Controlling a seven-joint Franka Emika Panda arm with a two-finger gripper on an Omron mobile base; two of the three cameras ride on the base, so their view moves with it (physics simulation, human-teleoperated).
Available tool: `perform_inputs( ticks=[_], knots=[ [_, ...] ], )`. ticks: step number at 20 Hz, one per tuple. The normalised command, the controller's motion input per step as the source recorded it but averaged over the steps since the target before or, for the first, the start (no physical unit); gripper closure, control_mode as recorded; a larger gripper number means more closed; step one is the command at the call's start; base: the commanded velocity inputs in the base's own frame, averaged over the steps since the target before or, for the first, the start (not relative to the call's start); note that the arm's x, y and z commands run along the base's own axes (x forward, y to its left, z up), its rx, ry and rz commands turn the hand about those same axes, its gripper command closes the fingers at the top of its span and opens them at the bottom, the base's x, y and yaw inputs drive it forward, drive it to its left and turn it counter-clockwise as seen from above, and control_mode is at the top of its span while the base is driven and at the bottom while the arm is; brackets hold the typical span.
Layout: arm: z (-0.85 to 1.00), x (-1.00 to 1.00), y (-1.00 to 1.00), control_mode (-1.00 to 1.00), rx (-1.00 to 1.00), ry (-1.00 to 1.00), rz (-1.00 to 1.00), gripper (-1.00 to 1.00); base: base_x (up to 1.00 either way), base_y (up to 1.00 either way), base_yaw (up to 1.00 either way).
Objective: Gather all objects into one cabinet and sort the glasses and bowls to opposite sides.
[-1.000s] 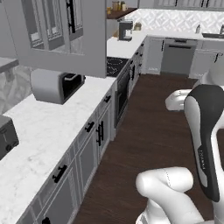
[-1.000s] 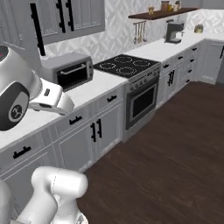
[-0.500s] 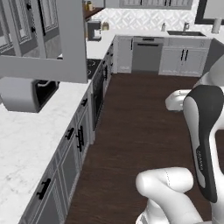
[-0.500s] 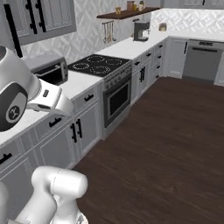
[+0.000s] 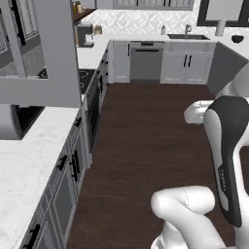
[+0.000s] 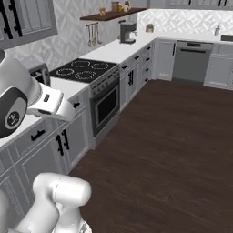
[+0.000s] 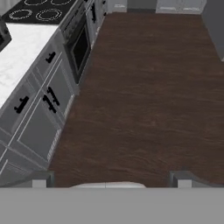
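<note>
My gripper is open over the dark wood floor, its two tips far apart with nothing between them. The grey wall cabinet hangs at the upper left, a tall grey door panel standing out from it beside a long black bar handle. Its doors with black handles also sit at the top left of the right base view. A small dark bowl-shaped thing rests on the far right counter, too small to identify. The cups and the whitish bowl are out of view.
A white marble counter with grey drawers runs along the left. On it are a toaster oven, a black stove and a coffee machine. A dishwasher and sink line the far wall. Open wood floor spreads ahead.
The whole scene has slid left in both base views, so the base and cameras have turned. The toaster oven has moved to the left edge and the far wall with the dishwasher has come in.
</note>
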Motion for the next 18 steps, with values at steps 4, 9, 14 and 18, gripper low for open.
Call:
perform_inputs(
  ticks=[4, 9, 14, 18],
  knots=[
    [0.00, 0.00, 0.00, 1.00, 0.00, 0.00, 0.00, -1.00, 0.81, -0.45, -0.26],
    [0.00, 0.00, 0.00, 1.00, 0.00, 0.00, 0.00, -1.00, 0.91, -0.55, -0.20],
    [0.00, 0.00, 0.00, 1.00, 0.00, 0.00, 0.00, -1.00, 1.00, -0.39, -0.02],
    [0.00, 0.00, 0.00, 1.00, 0.00, 0.00, 0.00, -1.00, 1.00, -0.31, 0.02]
  ],
)
